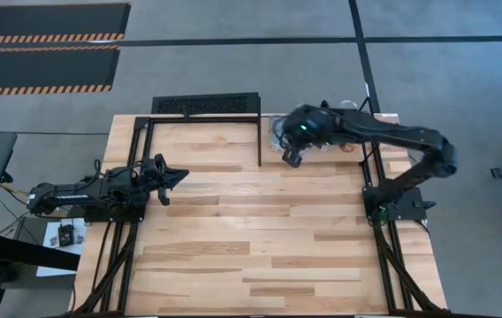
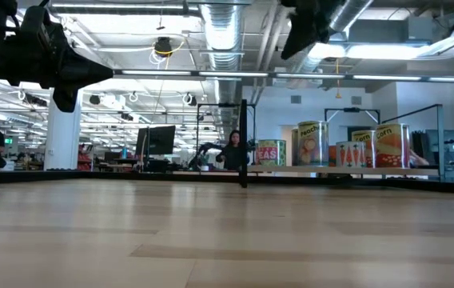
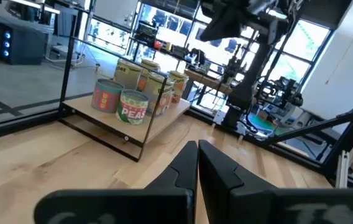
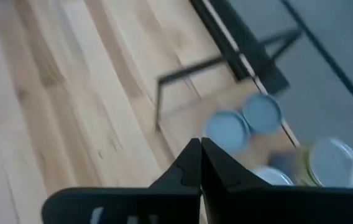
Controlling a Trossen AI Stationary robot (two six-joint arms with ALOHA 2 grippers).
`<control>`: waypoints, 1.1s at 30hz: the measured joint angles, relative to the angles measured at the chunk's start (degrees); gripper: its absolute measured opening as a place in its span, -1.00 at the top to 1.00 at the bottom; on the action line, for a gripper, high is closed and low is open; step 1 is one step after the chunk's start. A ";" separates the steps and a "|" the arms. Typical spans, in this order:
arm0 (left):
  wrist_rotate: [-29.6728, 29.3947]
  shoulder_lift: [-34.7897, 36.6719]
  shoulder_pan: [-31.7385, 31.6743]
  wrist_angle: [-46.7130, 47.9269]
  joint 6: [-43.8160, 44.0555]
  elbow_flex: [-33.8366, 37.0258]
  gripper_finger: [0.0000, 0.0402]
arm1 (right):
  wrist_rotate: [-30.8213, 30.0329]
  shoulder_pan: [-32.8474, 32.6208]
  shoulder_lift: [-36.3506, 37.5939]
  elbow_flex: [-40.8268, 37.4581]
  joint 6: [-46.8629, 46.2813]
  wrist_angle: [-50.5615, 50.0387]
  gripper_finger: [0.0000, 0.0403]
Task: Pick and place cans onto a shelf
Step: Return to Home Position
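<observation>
Several cans [image 2: 312, 143] stand upright on the shelf [image 2: 419, 170] at the table's far right; they also show in the left wrist view [image 3: 133, 94]. In the high view my right arm hides most of them [image 1: 278, 131]. Their round tops [image 4: 226, 130] show below my right gripper [image 4: 200, 152], which is shut and empty above the shelf's near edge [image 1: 292, 157]. My left gripper [image 1: 177, 177] is shut and empty above the table's left side, pointing toward the shelf [image 3: 197, 155].
A black perforated grate [image 1: 205, 104] lies at the far edge, left of the shelf. Black frame bars [image 1: 260, 141] edge the shelf and run along both table sides [image 1: 136, 159]. Bare wooden tabletop [image 1: 269, 238] spreads across the middle and near side. People show in the room behind [image 2: 232, 150].
</observation>
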State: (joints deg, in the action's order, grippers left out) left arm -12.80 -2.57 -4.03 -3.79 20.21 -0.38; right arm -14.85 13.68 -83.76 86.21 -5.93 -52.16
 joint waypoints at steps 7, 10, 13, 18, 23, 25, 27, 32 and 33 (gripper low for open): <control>0.00 0.00 0.00 0.01 -0.52 0.00 1.00 | 3.80 -4.90 12.01 -19.03 -1.50 22.61 0.96; 0.00 0.00 0.00 0.00 -0.23 0.00 1.00 | 5.77 -6.54 17.36 -26.46 -2.24 30.02 0.94; -0.01 -0.02 0.00 0.02 -0.17 0.00 1.00 | 5.97 -7.92 23.04 -32.73 -2.66 34.65 0.97; 0.00 -0.02 0.00 0.02 -0.17 0.00 1.00 | 6.13 -8.94 33.19 -41.24 -2.68 38.36 0.97; 0.00 -0.02 0.00 0.02 -0.09 0.00 1.00 | 5.72 -7.84 42.66 -48.03 -2.78 40.00 0.96; 0.00 -0.02 0.00 0.02 -0.09 0.00 1.00 | 5.73 -7.18 45.83 -50.29 -2.78 40.87 0.96; 0.00 -0.02 0.00 0.02 -0.09 0.00 1.00 | 5.35 -6.45 48.73 -52.39 -2.75 41.18 0.97; 0.00 -0.02 0.00 0.02 -0.09 0.00 1.00 | 4.35 -5.08 55.83 -57.75 -2.65 41.42 0.98; -0.02 -0.02 0.00 0.04 -0.09 0.00 1.00 | 4.48 -4.83 57.42 -58.76 -2.73 41.61 0.98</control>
State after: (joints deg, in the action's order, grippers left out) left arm -12.82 -2.59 -4.03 -3.75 20.12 -0.38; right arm -10.37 8.85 -26.34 27.46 -8.66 -10.55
